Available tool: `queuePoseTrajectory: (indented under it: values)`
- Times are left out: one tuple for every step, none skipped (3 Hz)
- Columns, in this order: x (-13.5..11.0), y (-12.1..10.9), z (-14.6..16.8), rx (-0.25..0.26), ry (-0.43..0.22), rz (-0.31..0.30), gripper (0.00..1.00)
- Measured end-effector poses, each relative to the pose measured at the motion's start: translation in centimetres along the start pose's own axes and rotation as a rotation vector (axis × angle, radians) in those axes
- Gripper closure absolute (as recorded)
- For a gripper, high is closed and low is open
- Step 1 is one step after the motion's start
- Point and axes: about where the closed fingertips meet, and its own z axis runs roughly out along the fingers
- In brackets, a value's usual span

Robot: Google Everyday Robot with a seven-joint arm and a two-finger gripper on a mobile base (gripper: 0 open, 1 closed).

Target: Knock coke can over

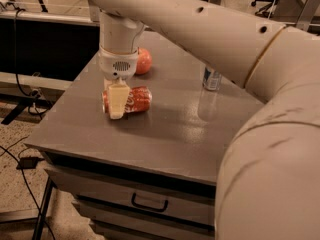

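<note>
Camera view: gripper (116, 102) at coke can (138, 98) on table (165, 134).

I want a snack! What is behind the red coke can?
A red apple sits behind the coke can, farther back on the table. The arm's wrist covers part of the apple. The end effector is down in front of the can's end, hiding it.

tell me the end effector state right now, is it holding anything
End effector: cannot be told; it is down at the left end of the coke can, which lies on its side.
</note>
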Motion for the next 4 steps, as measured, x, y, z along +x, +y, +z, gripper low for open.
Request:
queuePoseTrajectory:
  values:
    - [-0.4,-0.1,0.2,-0.008,-0.010,-0.009,0.00]
    - [0.1,0.1,-0.4,0.023,-0.037,-0.002,0.00]
    - [1.8,1.0,-2.2,0.096,-0.104,0.036,0.00]
    - [4.6,2.5,-5.3,0.206,-0.194,0.096,0.00]
